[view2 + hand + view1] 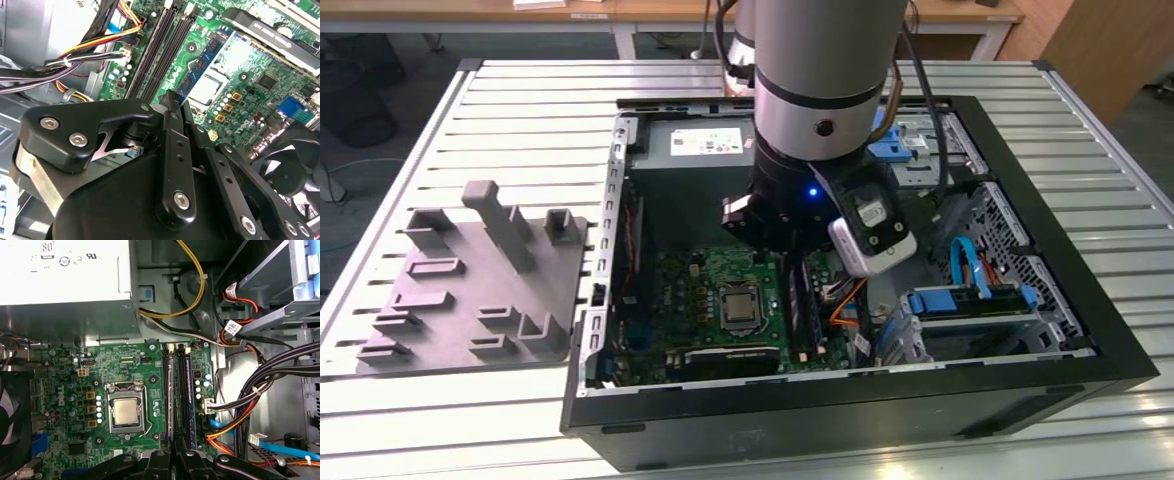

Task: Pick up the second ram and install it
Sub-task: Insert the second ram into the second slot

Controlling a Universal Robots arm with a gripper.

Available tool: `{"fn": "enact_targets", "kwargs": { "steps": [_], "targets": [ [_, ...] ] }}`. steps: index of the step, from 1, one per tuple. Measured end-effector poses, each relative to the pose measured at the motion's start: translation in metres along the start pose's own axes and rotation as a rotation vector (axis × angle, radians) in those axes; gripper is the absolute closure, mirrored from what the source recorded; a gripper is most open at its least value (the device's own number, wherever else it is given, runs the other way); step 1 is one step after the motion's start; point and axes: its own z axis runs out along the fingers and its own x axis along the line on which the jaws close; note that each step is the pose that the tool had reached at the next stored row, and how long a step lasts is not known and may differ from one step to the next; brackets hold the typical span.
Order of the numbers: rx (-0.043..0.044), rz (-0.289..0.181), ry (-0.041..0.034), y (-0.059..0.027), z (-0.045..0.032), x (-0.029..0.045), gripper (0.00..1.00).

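Observation:
My gripper (pixel 790 262) is down inside the open computer case (pixel 1067 400), over the motherboard (pixel 707 290). It is shut on the second ram (pixel 202 62), a long thin stick with a blue face that juts out past the black fingers (pixel 170 117). In the first wrist view the second ram (pixel 173 400) shows edge-on as a dark bar, lined up along the black memory slots (pixel 165 390) beside the processor socket (pixel 125 411), with the gripper (pixel 172 457) just behind it. I cannot tell whether the stick touches a slot.
A grey plastic tray (pixel 467 290) with raised blocks lies on the slatted table at the exterior view's left. Inside the case sit the power supply (pixel 65 290), bundled cables (pixel 260 390), a fan (pixel 10 425) and drive bays with blue clips (pixel 967 300).

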Motion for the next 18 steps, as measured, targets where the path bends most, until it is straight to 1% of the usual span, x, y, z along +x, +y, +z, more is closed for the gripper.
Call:
{"fn": "enact_targets", "kwargs": {
  "steps": [6, 18],
  "targets": [
    [0.0000, 0.000, 0.0000, -0.0004, 0.0074, 0.0004, 0.86],
    [0.0000, 0.000, 0.0000, -0.0009, 0.0156, 0.0007, 0.86]
  ]
}}
